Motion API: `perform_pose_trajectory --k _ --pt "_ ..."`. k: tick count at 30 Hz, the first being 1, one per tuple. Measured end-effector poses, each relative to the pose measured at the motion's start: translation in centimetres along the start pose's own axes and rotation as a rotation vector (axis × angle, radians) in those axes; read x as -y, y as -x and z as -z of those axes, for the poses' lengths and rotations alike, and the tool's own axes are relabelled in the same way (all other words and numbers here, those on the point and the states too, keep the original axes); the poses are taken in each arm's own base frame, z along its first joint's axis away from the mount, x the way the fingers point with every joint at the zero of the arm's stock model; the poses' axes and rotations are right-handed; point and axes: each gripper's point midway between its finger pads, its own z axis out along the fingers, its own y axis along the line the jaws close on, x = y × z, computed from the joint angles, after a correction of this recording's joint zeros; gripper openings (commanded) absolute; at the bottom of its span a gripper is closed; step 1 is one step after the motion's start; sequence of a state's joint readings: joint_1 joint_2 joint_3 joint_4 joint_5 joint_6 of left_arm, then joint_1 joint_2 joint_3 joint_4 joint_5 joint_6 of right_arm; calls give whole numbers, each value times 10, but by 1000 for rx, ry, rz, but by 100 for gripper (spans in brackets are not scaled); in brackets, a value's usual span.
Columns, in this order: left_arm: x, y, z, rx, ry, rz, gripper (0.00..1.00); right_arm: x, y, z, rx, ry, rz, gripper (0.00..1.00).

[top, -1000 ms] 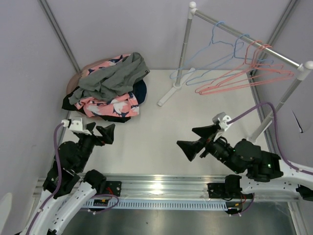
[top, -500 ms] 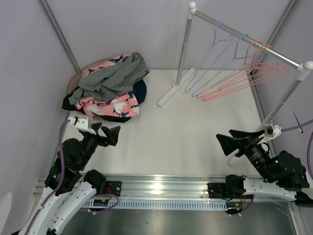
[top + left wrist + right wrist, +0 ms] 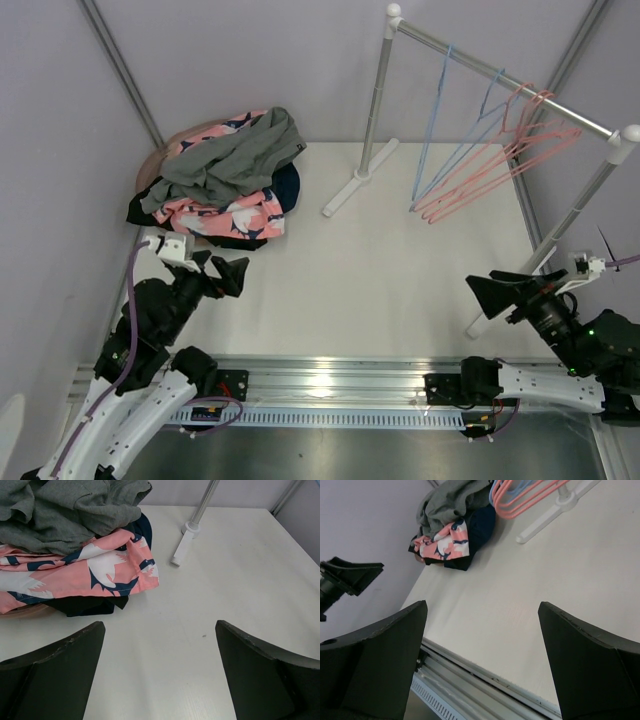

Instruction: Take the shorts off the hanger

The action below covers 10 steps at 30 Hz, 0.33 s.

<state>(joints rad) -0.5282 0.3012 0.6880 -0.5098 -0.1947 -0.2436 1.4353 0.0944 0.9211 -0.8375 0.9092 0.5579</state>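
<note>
The shorts [image 3: 225,180] lie in a heap at the table's far left: grey cloth on top, a pink printed pair [image 3: 225,215] under it, navy and black edges at the sides. Several blue and pink wire hangers [image 3: 490,150] hang bare on the rail. My left gripper [image 3: 228,270] stands open just in front of the heap, nothing between its fingers. The left wrist view shows the pink pair [image 3: 100,575] ahead of that gripper [image 3: 160,630]. My right gripper [image 3: 482,290] is open and holds nothing, high at the near right. Its own view has the heap [image 3: 452,520] far off beyond that gripper [image 3: 482,610].
The clothes rack's rail [image 3: 500,72] crosses the far right on two posts. One white foot [image 3: 355,185] lies mid-table and another stands by my right arm. Grey walls close in on both sides. A metal rail [image 3: 330,380] runs along the near edge.
My right arm has moved rightward from mid-table. The hangers have swung rightward along the rail. My left gripper has shifted slightly right.
</note>
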Motion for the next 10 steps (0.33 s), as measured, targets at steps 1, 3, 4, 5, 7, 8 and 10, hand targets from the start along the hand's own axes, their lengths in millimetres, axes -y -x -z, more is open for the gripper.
perform_pose_trajectory --k 1,3,4,5,7,8,10 --pt "0 -1 0 -3 1 -1 99 2 7 3 13 -3 -11 99" --pt "0 -1 -1 -8 2 -2 99 7 16 9 40 -9 -35 100" --pt "0 -2 -1 -9 2 -1 99 11 18 11 49 -13 -42 100" --pt "0 -2 -2 -11 3 -2 99 13 19 12 56 -15 -43 99" --pt "0 -3 -2 -14 4 -2 99 13 18 12 58 -16 -29 100" --pt "0 -3 -3 -16 4 -3 99 13 17 12 57 -17 -21 99" --pt "0 -4 -3 -20 6 -4 99 14 12 11 55 -29 7 99"
